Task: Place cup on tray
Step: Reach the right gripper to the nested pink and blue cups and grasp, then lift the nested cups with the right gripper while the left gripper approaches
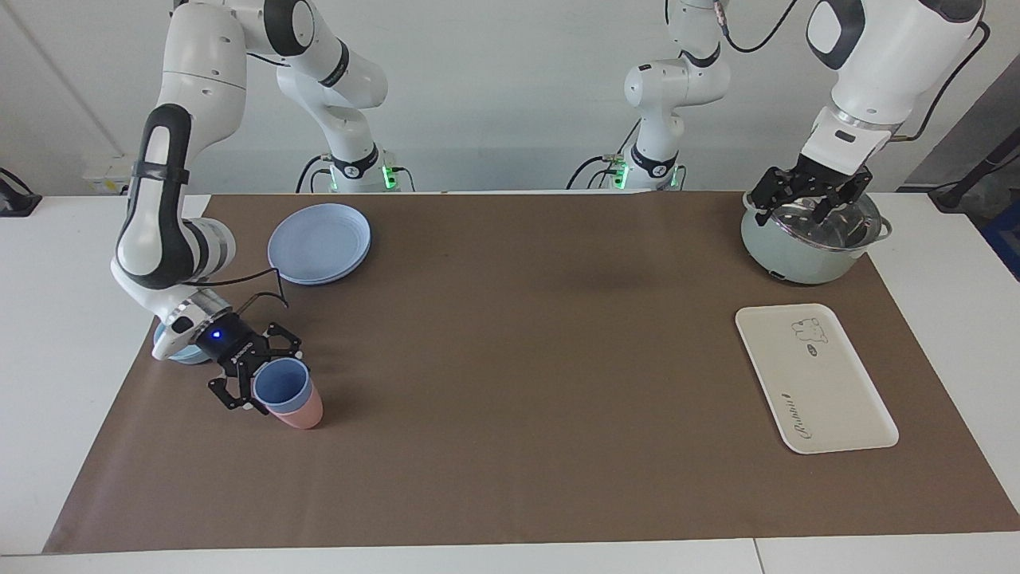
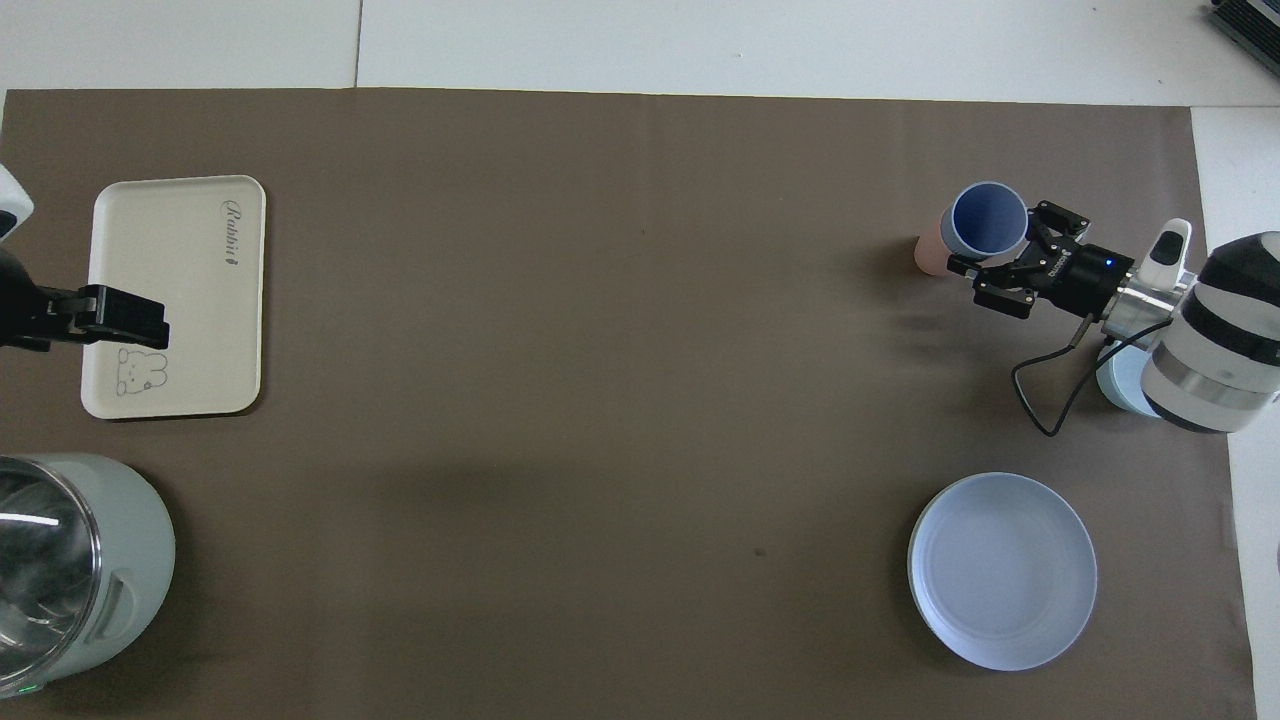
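The periwinkle-blue cup (image 1: pixel 280 384) (image 2: pixel 988 220) stands nested in a salmon-pink tumbler (image 1: pixel 304 414) (image 2: pixel 931 256) at the right arm's end of the brown mat. My right gripper (image 1: pixel 267 377) (image 2: pixel 1003 248) is open and low, its fingers reaching around the cup's rim; I cannot tell whether they touch it. The cream-white tray (image 1: pixel 829 399) (image 2: pixel 190 270) with the bear drawing lies bare at the left arm's end. My left gripper (image 1: pixel 809 195) (image 2: pixel 110 318) waits open in the air over the tray.
A pale green pot (image 1: pixel 797 259) (image 2: pixel 120 560) stands nearer to the robots than the tray. Stacked round blue plates (image 1: pixel 319 243) (image 2: pixel 1000 570) lie nearer to the robots than the cup. A light-blue bowl (image 1: pixel 182 353) (image 2: pixel 1118 388) sits under the right wrist.
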Motion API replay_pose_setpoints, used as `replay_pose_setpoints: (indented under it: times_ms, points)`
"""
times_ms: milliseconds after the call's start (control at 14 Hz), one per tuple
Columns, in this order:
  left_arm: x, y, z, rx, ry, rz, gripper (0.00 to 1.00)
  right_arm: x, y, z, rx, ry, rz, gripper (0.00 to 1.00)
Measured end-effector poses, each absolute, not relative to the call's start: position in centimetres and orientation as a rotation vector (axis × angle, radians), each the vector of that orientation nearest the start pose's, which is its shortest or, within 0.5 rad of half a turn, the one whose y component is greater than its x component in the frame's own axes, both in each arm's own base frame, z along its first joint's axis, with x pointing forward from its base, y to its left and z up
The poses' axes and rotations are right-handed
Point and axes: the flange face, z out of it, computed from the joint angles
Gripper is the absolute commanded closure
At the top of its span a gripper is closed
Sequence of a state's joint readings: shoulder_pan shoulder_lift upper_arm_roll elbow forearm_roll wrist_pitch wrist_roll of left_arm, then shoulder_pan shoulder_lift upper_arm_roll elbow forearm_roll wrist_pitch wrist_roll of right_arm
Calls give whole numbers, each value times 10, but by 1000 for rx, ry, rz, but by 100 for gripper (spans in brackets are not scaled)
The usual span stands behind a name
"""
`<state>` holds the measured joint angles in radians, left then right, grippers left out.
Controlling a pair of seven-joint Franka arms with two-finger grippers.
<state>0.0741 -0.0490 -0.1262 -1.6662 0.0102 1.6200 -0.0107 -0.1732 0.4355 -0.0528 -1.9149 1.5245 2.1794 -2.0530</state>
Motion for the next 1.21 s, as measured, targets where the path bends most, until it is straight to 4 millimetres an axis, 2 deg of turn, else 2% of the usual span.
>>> replay_pose_setpoints:
  times_ms: [500,571,643,714,786,1214]
  points:
    - [544,-27,612,-3125,62,-32,0,628,-96,273,-2146,-822,-1214,2]
    - [544,-27,612,-3125,62,-33,0,628,-96,273,-2148,-822,-1215,9]
    - [544,-27,612,-3125,64,-33,0,628,-97,273,-2151,-821,-1215,41]
    - [544,-27,612,-3125,64,-33,0,628,-97,273,-2155,-820,-1216,93]
    - [544,-28,612,-3128,64,-33,0,628,-98,274,-2157,-818,-1220,100]
    - [545,-15,613,-3312,-57,-38,3,634,-99,281,-2159,-819,-1237,100]
